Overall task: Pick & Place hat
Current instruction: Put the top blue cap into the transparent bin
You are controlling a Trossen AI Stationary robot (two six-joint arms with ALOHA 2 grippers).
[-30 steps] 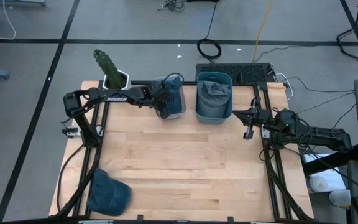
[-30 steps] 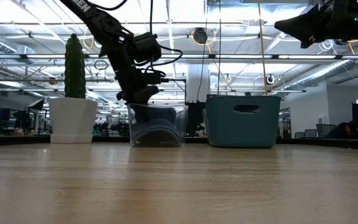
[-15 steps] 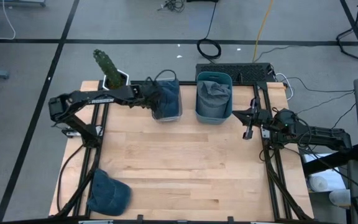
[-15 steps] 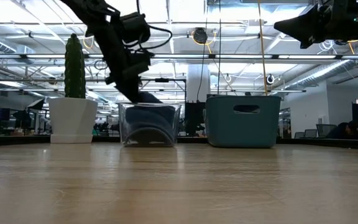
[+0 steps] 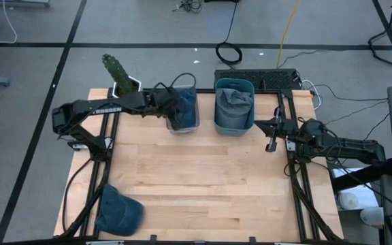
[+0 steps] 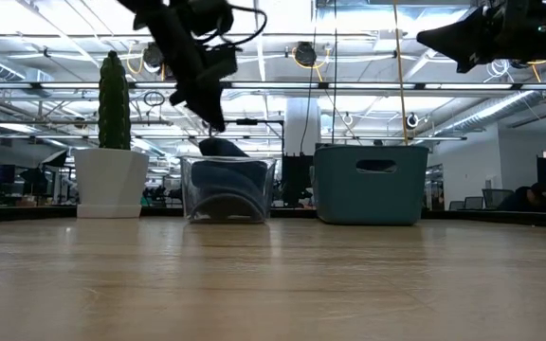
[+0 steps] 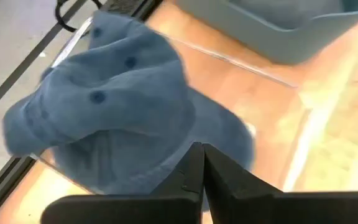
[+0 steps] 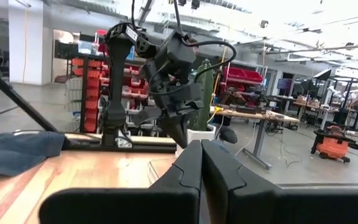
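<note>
High view: my left pincer [image 5: 173, 109], fingers together and empty, hangs over the clear bin [image 5: 184, 109] holding a hat [image 7: 114, 99] at the desk's far edge; my right pincer [image 5: 271, 144], also together, waits near the right edge.

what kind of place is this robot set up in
Most likely a robotics lab or workshop in an open industrial hall. Beyond the wooden table the low view shows exposed ceiling trusses, and the right wrist view shows racks of red parts bins and work desks.

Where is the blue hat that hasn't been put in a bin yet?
From above, the loose blue hat lies at the table's near left corner, far from both bins.
</note>
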